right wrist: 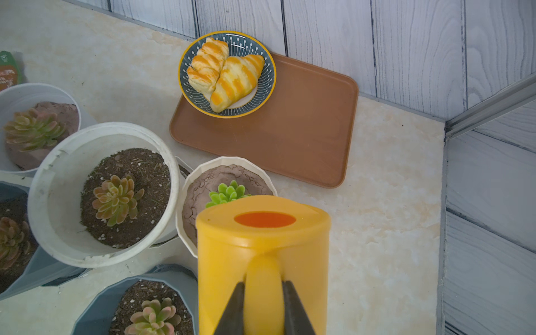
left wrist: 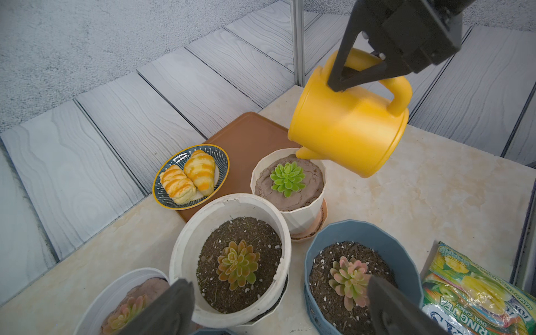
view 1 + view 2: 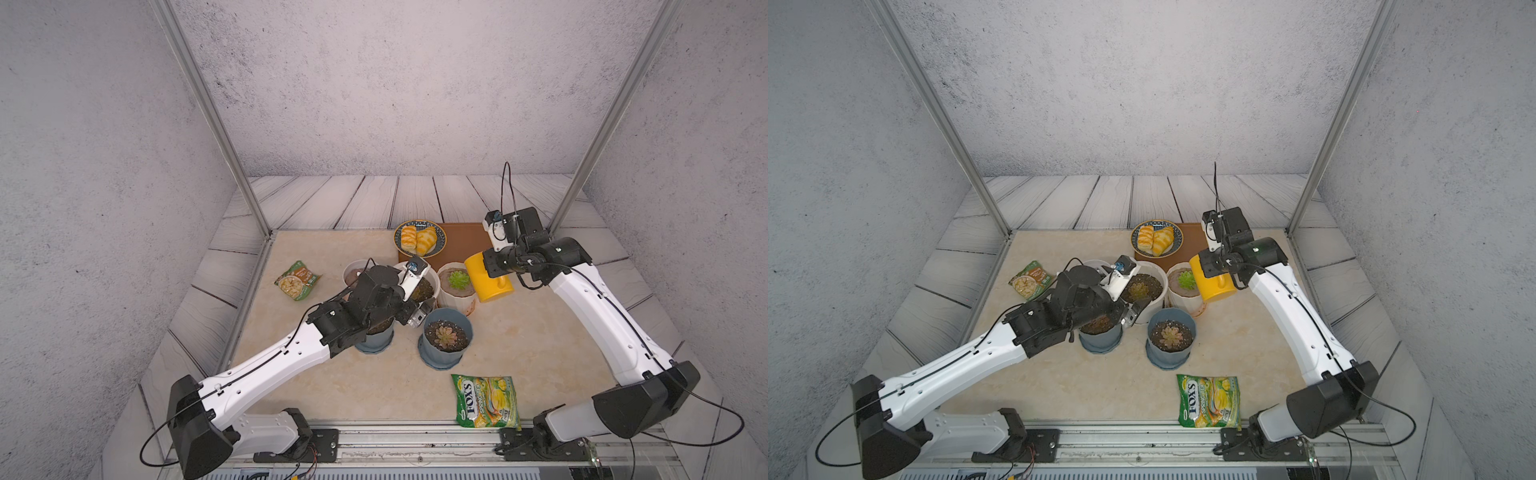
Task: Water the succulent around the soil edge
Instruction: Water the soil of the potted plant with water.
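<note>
- Candy bag (image 3: 487,402) at the near edge of the bench: "FOX'S" in large letters with "SPRING TEA" beside it, legible in both top views (image 3: 1209,402).
- The same bag in the left wrist view (image 2: 475,293), seen upside down: "RING TEA" and "OVAL CANDY". A smaller blurred line seems to say "MANGO TEA".
- Green snack packet (image 3: 298,280): print too small to read.
</note>
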Robot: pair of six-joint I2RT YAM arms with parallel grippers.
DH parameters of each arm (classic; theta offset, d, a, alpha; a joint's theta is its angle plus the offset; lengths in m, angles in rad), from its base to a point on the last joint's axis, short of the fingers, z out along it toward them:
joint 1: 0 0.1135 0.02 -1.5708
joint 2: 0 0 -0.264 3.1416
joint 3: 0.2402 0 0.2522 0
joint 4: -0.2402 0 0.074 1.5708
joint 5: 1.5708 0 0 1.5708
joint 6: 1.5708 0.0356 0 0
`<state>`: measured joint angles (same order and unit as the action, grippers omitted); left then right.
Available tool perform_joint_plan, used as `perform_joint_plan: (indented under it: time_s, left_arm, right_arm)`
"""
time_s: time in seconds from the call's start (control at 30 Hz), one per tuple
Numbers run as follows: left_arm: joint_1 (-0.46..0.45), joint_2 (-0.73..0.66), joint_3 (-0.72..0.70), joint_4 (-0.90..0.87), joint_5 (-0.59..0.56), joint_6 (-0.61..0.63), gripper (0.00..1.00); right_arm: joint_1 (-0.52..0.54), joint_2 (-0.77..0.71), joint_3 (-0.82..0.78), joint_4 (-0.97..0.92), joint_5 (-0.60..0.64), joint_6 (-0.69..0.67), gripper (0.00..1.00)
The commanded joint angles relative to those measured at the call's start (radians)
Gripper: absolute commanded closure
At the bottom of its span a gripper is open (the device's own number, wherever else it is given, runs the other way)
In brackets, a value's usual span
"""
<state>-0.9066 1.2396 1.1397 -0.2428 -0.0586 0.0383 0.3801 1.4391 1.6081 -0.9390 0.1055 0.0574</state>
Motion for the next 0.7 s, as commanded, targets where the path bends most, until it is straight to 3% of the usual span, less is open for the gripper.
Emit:
perform_joint_plan:
  time_s: [0.0,0.33,0.53,0.67]
  left_arm:
    - [-0.005,0.003,-0.009,0.019,-0.009,0.008,0.02]
    - [-0.008,0.007,-0.009,0.018,-0.009,0.011,0.02]
    - [-0.009,0.015,-0.007,0.014,-0.018,0.018,0.02]
    - [-0.014,0.015,-0.007,0.011,-0.03,0.027,0.01]
  right_arm:
    - [-0.003,-0.065,-0.021,-0.001,-0.015,0.02,1.0]
    - [0.0,-0.172,-0.099,-0.023,-0.144,0.039,1.0]
    - [0.0,-0.16,-0.111,0.012,-0.294,0.067,1.0]
    - [0.003,-0.14,-0.102,0.041,-0.323,0.087,1.0]
